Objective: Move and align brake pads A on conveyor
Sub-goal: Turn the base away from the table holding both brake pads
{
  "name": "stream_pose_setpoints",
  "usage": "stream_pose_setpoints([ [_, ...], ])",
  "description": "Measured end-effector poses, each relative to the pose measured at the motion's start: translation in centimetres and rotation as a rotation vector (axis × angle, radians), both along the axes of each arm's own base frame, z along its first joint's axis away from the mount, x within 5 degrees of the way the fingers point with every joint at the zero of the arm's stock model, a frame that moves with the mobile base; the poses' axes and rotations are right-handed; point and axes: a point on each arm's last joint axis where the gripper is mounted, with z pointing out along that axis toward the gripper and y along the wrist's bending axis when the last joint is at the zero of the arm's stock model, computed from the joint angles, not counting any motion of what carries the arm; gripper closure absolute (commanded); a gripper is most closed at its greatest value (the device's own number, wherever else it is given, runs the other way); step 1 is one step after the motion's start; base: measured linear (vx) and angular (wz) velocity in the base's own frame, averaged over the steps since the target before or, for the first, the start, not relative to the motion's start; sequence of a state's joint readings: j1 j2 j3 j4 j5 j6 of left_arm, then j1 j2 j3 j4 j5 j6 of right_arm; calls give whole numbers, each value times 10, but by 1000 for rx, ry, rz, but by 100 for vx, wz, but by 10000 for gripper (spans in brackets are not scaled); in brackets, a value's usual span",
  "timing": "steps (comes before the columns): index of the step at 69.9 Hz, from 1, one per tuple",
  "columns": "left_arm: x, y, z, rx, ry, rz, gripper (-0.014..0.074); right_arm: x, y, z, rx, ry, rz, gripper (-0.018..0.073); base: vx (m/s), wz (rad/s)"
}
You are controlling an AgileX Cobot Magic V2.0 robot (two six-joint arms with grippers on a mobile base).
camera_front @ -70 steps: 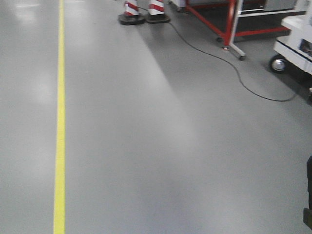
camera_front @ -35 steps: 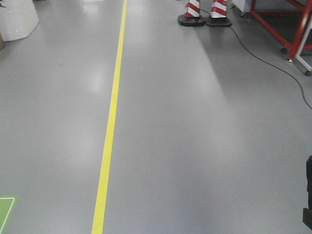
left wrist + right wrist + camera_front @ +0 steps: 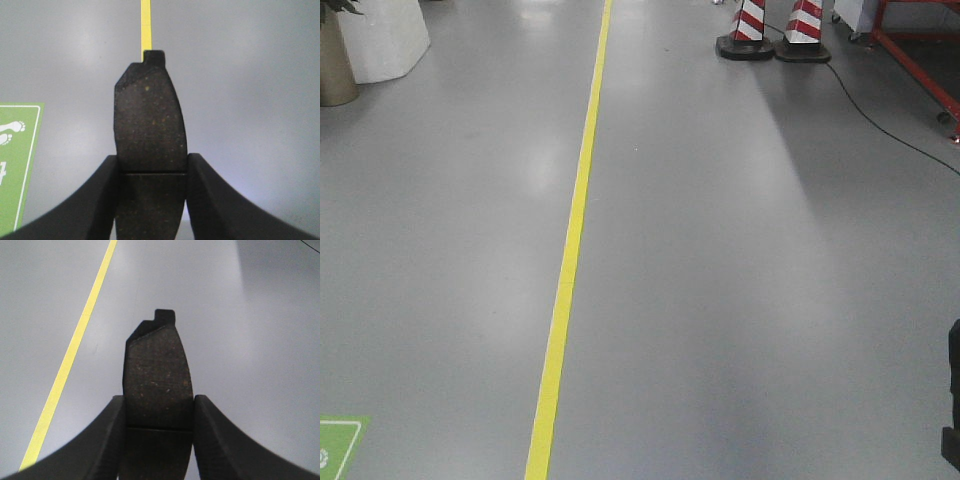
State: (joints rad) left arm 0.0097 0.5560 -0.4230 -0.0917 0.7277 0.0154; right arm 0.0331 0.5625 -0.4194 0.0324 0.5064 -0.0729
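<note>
While hanging over the grey floor (image 3: 740,300), clenches the left pincer (image 3: 152,160) on a brake pad (image 3: 149,120), gripped across its width right at the thin cross groove, one black finger (image 3: 100,200) pressed to each long edge. Points the pad's free end away from the wrist, notched tab at the tip, speckled brown face toward the camera. Sits in line with a yellow line (image 3: 145,25) on the floor, with a green floor sign (image 3: 17,160) at the left edge of that view. Grasps likewise with the right pincer (image 3: 159,400): second brake pad (image 3: 157,365) pinched at its groove, tab end outward, yellow line slanting away on its left. Shows, from the front camera, the line running up the floor, two red-and-white cones (image 3: 748,25) at the far end, a black cable (image 3: 880,123) curving past them toward the right edge, a red frame (image 3: 918,70) in the upper right corner, a white pot (image 3: 385,40) in the upper left
</note>
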Motion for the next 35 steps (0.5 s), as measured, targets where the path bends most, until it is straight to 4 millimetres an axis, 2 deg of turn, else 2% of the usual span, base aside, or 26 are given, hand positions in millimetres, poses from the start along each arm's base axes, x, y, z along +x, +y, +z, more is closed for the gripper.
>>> stream_pose_setpoints([
  [35, 0, 0, 0, 0, 0, 0, 468, -1, 0, 0, 0, 6, 0, 445, 40, -6],
])
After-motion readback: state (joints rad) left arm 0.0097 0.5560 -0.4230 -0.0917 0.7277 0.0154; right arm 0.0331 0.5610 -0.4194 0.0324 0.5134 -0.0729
